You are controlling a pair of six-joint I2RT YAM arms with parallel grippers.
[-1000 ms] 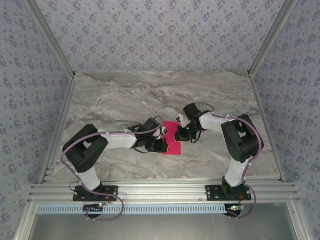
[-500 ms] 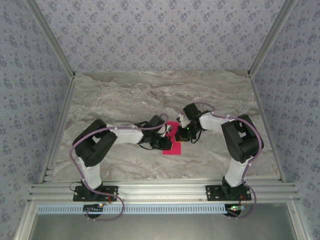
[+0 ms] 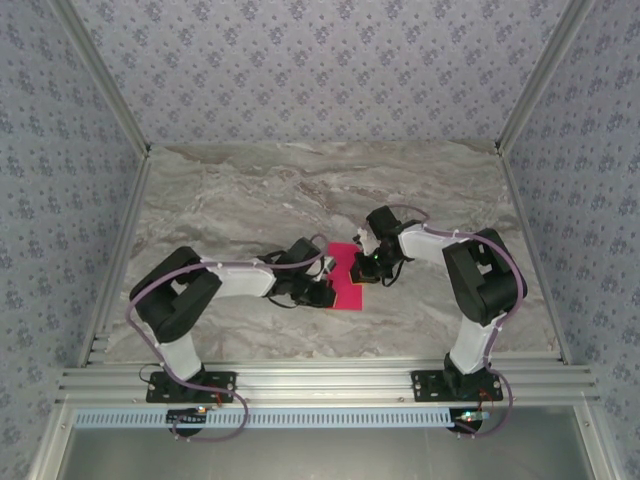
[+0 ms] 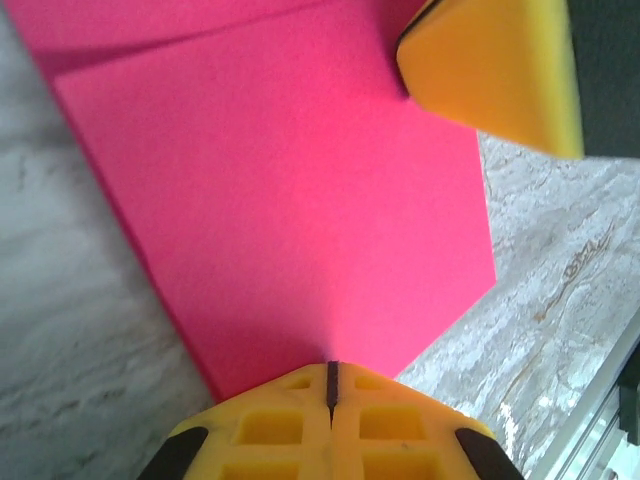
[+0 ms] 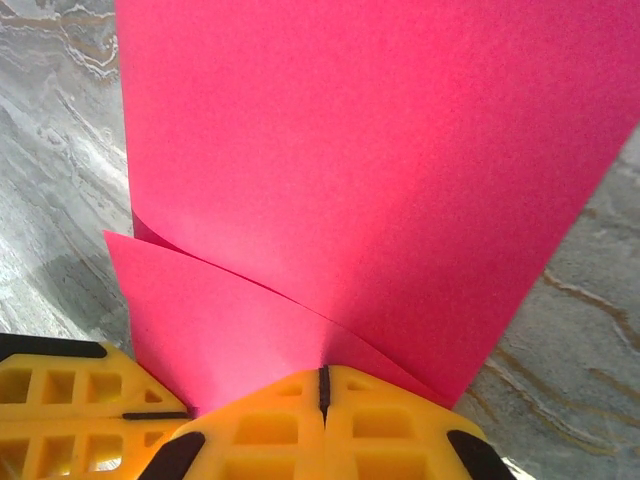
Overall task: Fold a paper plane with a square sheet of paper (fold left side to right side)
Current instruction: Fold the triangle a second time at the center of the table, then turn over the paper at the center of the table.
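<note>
In the top view both claws crowd over the square sheet of paper [image 3: 350, 295]. Only a magenta patch shows between and just ahead of them, and its outline is partly hidden there. The left gripper [image 3: 322, 291] reaches in from one side and the right gripper [image 3: 364, 266] from the other, close together.

From the left wrist, the far edge of the sheet is cut off by the frame. A blurred yellow pad [image 4: 490, 70] of the opposite claw sits ahead and to the right, cropped at the corner. I cannot tell whether it touches the paper. The left claw's fingers [image 4: 300, 430] are pressed together along a thin dark seam, with the sheet's near corner running into it, and they slide over the paper.

From the right wrist, that claw's fingers [image 5: 270, 430] are likewise closed and on the sheet. Two layers meet at the seam: one rises broad and flat ahead, and a lower one curls off to the left. Just left of the claw a ribbed yellow finger [image 5: 60, 400] is cut off at the edge.

The table [image 3: 250, 200] under both claws is grey-brown veined marble. It is ringed by floral grey-blue wallpaper [image 3: 320, 70], with an aluminium rail [image 3: 320, 380] along the near edge.

The paper is thin, matte and straight-edged. The fingers are moulded yellow plastic with square pockets.
</note>
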